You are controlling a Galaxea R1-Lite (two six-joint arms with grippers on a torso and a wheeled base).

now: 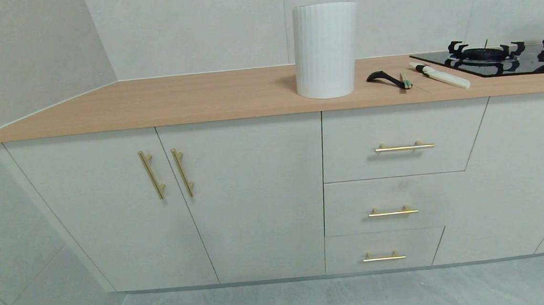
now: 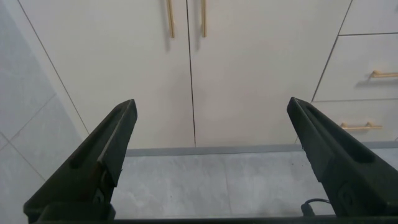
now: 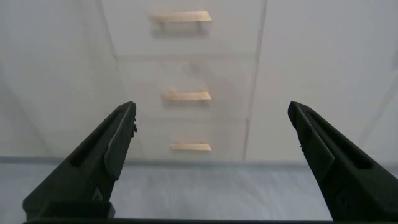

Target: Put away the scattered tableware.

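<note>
In the head view, the scattered tableware lies on the wooden desk (image 1: 177, 99), directly over the drawers that the right pincer faces: a black-handled utensil (image 1: 384, 77), a pair of thin sticks (image 1: 406, 81) touching or just beside it, and a white knife (image 1: 439, 75) with a dark band, near the black hob (image 1: 500, 57). A tall white ribbed holder (image 1: 324, 48) stands upright on the desk just beside the utensil. In the left wrist view, the left pincer (image 2: 211, 109) is spread wide with nothing between its fingers; ahead of it, well apart, are 2 shut cupboard doors (image 2: 249, 74) with 2 gold handles (image 2: 203, 18), and grey floor (image 2: 205, 186) lies under it. In the right wrist view, the right pincer (image 3: 211, 109) is likewise spread wide and holds nothing; straight ahead, apart from it, is a stack of 3 shut drawers (image 3: 186, 68), each with a gold handle (image 3: 186, 95).
</note>
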